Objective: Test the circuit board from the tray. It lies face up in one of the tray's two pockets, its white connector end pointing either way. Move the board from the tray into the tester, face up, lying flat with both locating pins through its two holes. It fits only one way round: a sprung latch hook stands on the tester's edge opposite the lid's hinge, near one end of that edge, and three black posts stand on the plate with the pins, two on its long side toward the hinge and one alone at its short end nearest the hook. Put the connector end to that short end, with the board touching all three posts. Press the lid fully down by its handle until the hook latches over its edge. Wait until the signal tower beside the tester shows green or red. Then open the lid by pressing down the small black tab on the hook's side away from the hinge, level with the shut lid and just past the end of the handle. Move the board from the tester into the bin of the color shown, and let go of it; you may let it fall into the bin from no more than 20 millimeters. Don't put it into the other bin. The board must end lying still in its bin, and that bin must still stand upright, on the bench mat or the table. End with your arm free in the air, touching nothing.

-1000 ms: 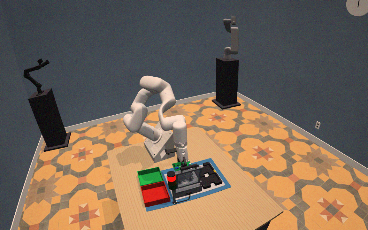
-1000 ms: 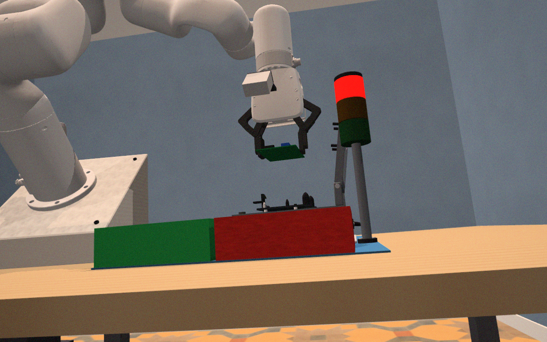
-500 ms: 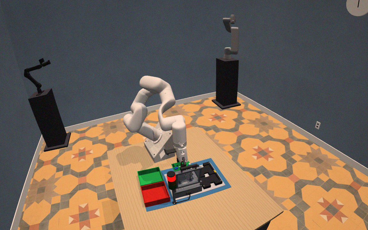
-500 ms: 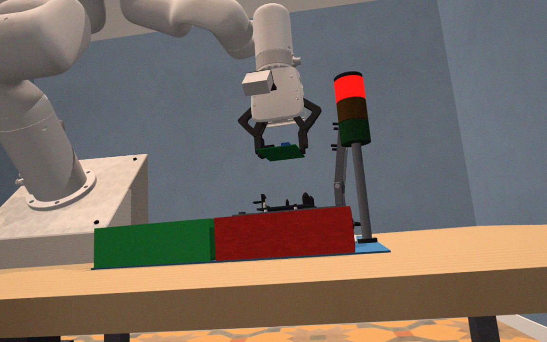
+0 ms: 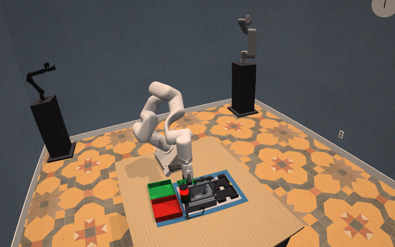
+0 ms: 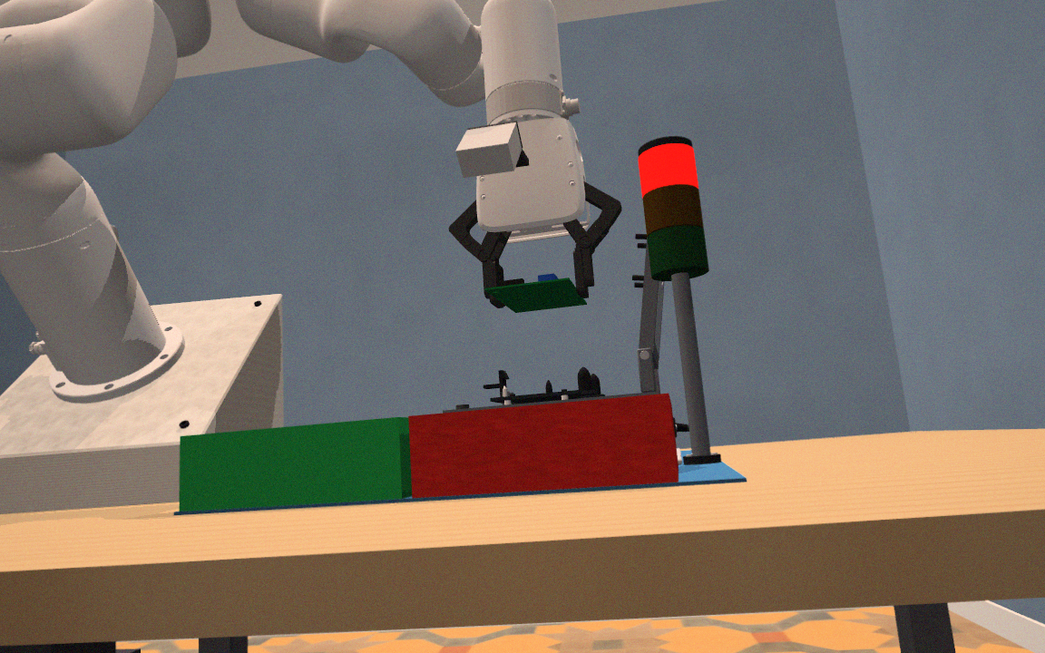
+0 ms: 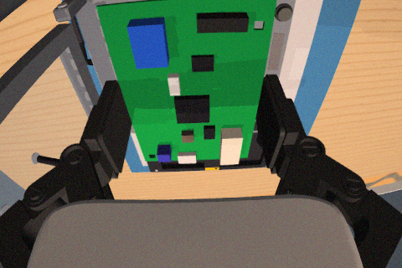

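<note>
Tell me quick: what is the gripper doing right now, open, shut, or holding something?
Gripper: shut on the circuit board, fingers clamped on its two long edges, held in the air above the tester.

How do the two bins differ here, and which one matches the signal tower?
The red bin matches the signal tower, whose top segment is lit red; the green bin does not. The green bin sits nearer the arm's base, the red one farther out. Both stand upright, side by side on the blue mat, with no board inside. The hand holds the board aloft.
</note>
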Tool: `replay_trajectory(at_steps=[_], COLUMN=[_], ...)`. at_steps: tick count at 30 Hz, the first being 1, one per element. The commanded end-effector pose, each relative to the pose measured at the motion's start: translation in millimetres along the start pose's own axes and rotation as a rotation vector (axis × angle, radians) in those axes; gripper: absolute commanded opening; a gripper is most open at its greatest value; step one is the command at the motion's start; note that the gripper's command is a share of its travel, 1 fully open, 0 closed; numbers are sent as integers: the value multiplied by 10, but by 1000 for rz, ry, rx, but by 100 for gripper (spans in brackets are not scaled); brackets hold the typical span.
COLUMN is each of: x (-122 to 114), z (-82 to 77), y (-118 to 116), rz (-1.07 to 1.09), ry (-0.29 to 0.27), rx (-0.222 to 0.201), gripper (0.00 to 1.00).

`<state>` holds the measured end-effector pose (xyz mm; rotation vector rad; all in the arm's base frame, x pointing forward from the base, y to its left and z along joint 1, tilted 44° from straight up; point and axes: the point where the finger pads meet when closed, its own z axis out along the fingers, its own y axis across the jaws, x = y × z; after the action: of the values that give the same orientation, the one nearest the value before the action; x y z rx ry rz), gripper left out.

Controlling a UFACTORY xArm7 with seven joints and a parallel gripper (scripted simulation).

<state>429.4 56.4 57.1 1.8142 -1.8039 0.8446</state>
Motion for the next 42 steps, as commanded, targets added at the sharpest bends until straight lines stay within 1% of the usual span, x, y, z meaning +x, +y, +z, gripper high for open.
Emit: replay_trajectory(at_steps=[1, 2, 4, 13, 19, 21, 25, 29, 42], x=[342, 410, 410, 1006, 1296, 1296, 1410, 1464, 1478], z=[90, 111, 111, 296, 386, 386, 421, 438, 442], y=[-100, -115, -115, -252, -318, -318, -344, -357, -360], rz=[-1, -1, -1, -1, -1, -1, -1, -1, -1], ry=[-4, -4, -4, -4, -4, -4, -4, -4, -4], rx=[5, 5, 5, 5, 5, 5, 5, 5, 5], gripper=[79, 79, 79, 79, 79, 79, 79, 79, 79])
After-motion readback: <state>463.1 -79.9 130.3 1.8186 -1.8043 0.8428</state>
